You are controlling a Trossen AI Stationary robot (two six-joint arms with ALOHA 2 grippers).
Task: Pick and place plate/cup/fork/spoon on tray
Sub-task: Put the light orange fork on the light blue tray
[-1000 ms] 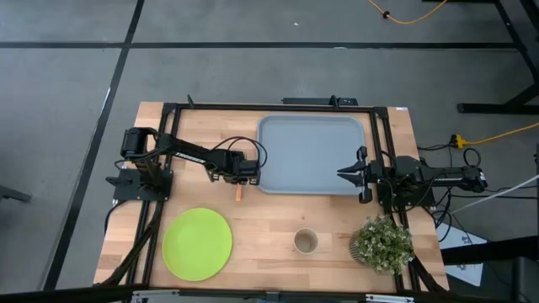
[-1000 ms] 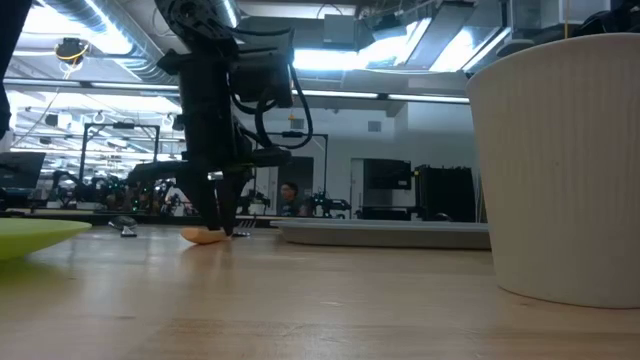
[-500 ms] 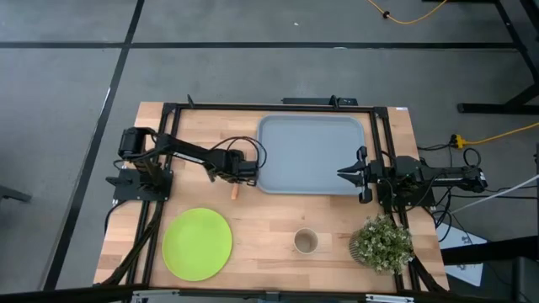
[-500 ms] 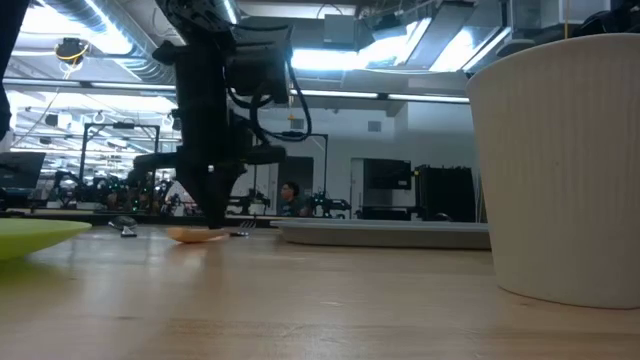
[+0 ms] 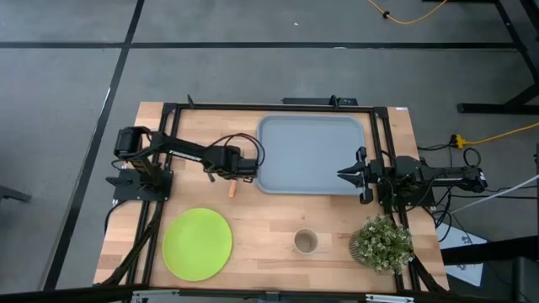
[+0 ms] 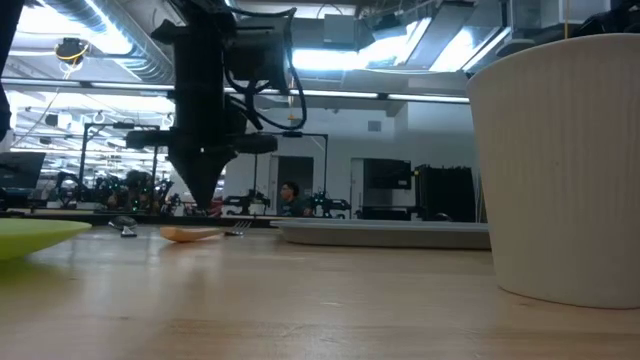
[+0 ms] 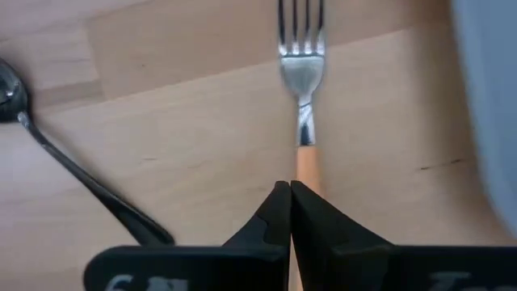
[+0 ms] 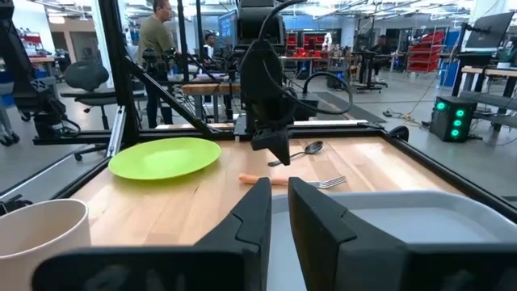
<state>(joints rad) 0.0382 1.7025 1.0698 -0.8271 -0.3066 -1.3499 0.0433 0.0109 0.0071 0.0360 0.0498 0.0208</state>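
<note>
The fork lies flat on the wood just left of the tray, orange handle toward the near edge. My left gripper is shut and stands just above the handle; the low view shows its tip clear of the fork. The dark spoon lies beside the fork, on its left. The lime-green plate and the tan cup rest on the wood near the front edge. My right gripper waits over the tray's right rim, open by a narrow gap.
A bushy potted plant in a white pot stands at the near right corner. A black frame runs along the table's edges. People and equipment show in the room beyond the table.
My left gripper, shut, has risen off the table. The fork's orange handle end has slid left, while the tines stayed near the tray.
</note>
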